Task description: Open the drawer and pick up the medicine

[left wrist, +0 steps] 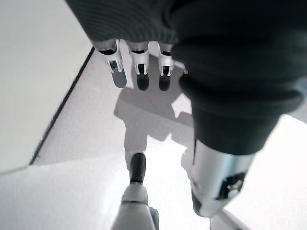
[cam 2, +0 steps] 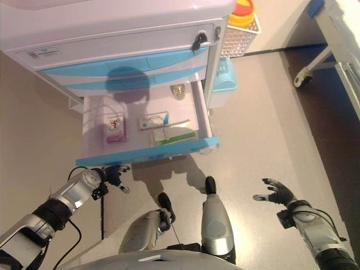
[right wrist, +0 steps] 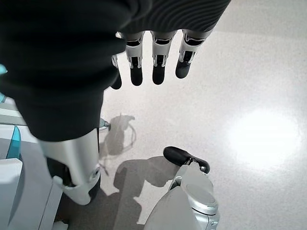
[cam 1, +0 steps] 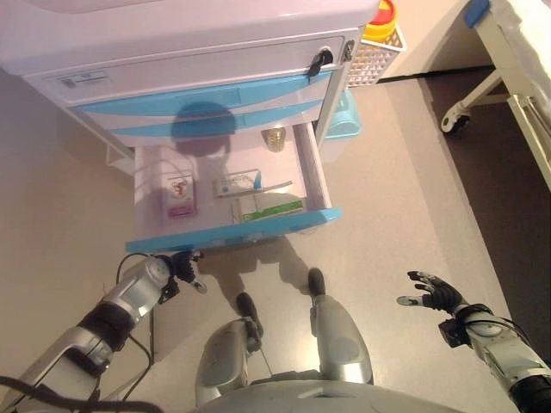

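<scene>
Left robot hand [cam 1: 182, 266]: just below the blue front edge of the drawer [cam 1: 232, 234], at its left corner, apart from it. Fingers straight and relaxed, holding nothing. This is the nearer hand to the contents.

Drawer: a middle one of the cart [cam 1: 172, 52], pulled out toward the robot, interior exposed. The opening step looks done.

Pink medicine box [cam 1: 181, 197]: lies flat in the left part of the drawer, directly beyond and above the left robot hand, long axis running front to back. Probably the easiest reach: forward over the drawer front, then down.

White-and-blue medicine box [cam 1: 238, 183]: mid-drawer, long axis across the drawer, slightly tilted.

Green-and-white box [cam 1: 274, 207]: right part, close behind the drawer front, long axis across.

Small round item [cam 1: 275, 138]: at the back of the drawer, kind not discernible.

Right robot hand [cam 1: 435, 291]: well off to the right over the floor, fingers spread, empty, far from the drawer.
</scene>
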